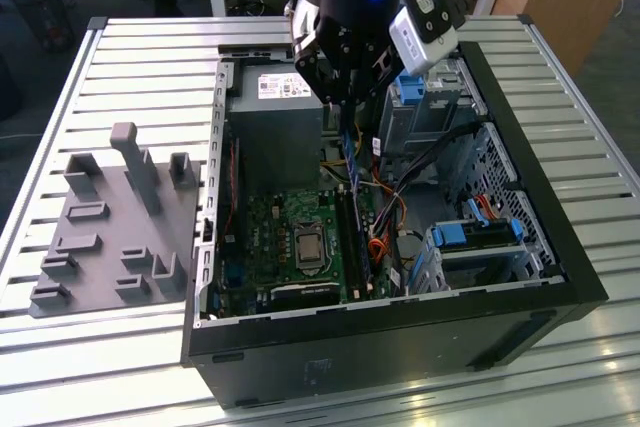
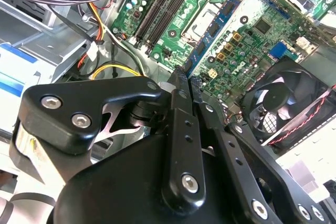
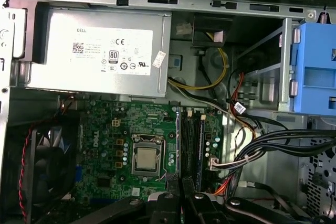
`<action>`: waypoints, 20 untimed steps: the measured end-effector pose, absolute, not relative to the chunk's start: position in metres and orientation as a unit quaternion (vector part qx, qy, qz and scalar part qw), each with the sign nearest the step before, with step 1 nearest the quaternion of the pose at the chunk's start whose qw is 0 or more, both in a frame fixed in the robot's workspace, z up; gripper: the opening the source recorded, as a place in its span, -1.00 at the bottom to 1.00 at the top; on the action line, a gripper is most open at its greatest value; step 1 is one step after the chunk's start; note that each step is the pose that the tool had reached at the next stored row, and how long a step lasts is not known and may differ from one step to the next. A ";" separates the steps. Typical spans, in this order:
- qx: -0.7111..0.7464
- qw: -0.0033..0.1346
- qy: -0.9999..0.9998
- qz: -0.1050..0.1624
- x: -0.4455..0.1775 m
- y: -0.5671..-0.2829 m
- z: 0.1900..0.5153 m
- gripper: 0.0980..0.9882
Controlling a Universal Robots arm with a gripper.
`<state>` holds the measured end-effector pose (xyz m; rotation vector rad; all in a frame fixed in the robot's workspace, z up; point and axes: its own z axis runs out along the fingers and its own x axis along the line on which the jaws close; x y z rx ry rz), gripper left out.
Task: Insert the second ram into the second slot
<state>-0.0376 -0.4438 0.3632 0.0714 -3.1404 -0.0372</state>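
Pincer [image 2: 186, 82] clamped on the second ram [image 2: 212, 29] above an open computer case [image 1: 560, 247].
One blue stick hangs from the pincer over the motherboard, near the dark memory slots [image 3: 192, 137] and not seated. The first wrist view has it edge-on and hard to make out. The second wrist view shows its dark chips and one fan [image 2: 286, 103]. The exterior view adds one grey fixture [image 1: 100, 237] on the table [image 1: 130, 57], at the exterior view's left.

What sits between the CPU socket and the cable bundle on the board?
The slots lie between the CPU socket and the cables, in the first wrist view. The tool holds the ram.
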 end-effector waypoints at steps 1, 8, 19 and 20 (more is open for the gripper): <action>0.022 0.000 -1.000 -0.012 -0.038 -0.444 0.363 -0.91; 0.021 0.000 -1.000 -0.012 -0.038 -0.444 0.362 -0.91; 0.021 0.000 -1.000 -0.012 -0.038 -0.444 0.357 -0.91; 0.021 0.000 -1.000 -0.012 -0.038 -0.444 0.357 -0.91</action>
